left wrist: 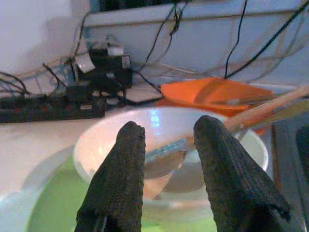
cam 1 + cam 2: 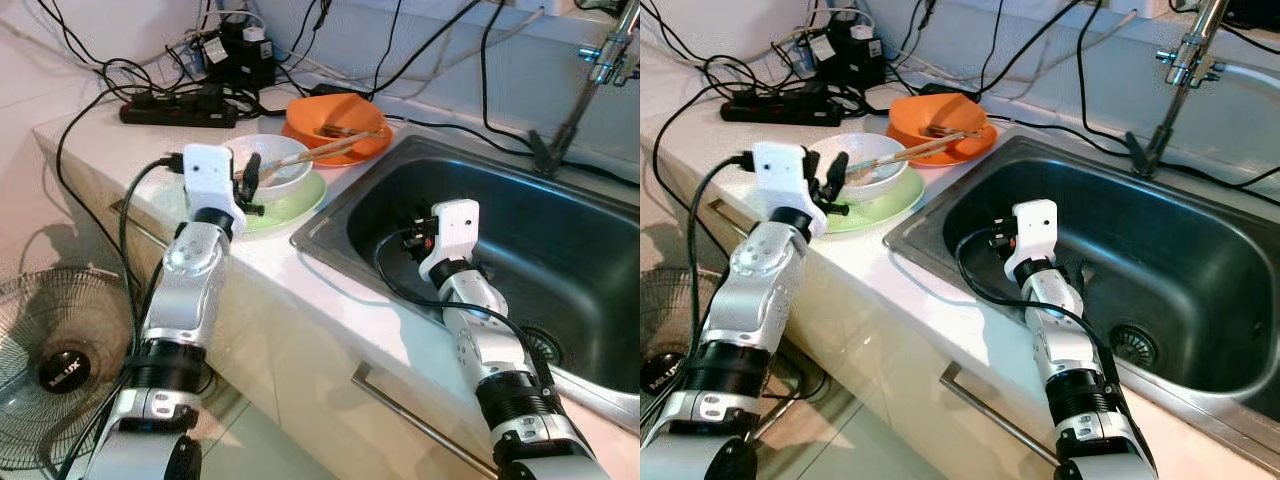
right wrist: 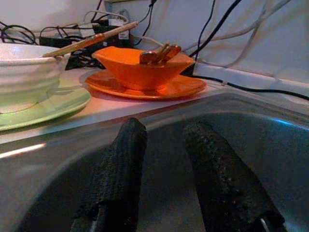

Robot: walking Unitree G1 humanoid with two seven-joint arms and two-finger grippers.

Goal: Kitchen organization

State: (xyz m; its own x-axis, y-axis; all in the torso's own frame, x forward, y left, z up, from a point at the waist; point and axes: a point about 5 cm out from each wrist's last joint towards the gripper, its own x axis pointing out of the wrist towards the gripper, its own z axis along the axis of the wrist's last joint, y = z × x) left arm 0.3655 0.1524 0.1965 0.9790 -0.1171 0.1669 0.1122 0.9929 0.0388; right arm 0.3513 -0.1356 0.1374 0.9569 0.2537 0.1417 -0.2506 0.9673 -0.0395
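1. The left pincer (image 2: 255, 185) is raised at the near rim of a white bowl (image 2: 283, 160) on the bench (image 2: 300, 290). Its two black fingers (image 1: 120, 179) are spread apart with nothing between them, pointing into the bowl.
2. The right pincer (image 3: 164, 164) hangs inside the steel sink (image 2: 560, 250), its fingers parted and empty, facing the sink's left wall.
3. The white bowl sits on a pale green plate (image 2: 300, 205). Wooden-handled utensils (image 2: 325, 150) lean across its rim toward the right, and the left wrist view shows what looks like a metal spoon (image 1: 164, 157) lying in its bottom.
4. Just beyond it, an orange bowl (image 2: 335, 120) rests on an orange plate (image 2: 365, 148). It holds brownish utensils, perhaps spoons; I cannot tell exactly.
5. The sink basin appears empty apart from the right arm and its cable; a drain shows near its right side.
6. Judging by this, the tidying looks barely begun: both sets of dishes stand on the bench, none is in the sink, and neither pincer holds anything.
7. Far left on the bench lie a black power strip (image 2: 180, 108) and tangled cables.
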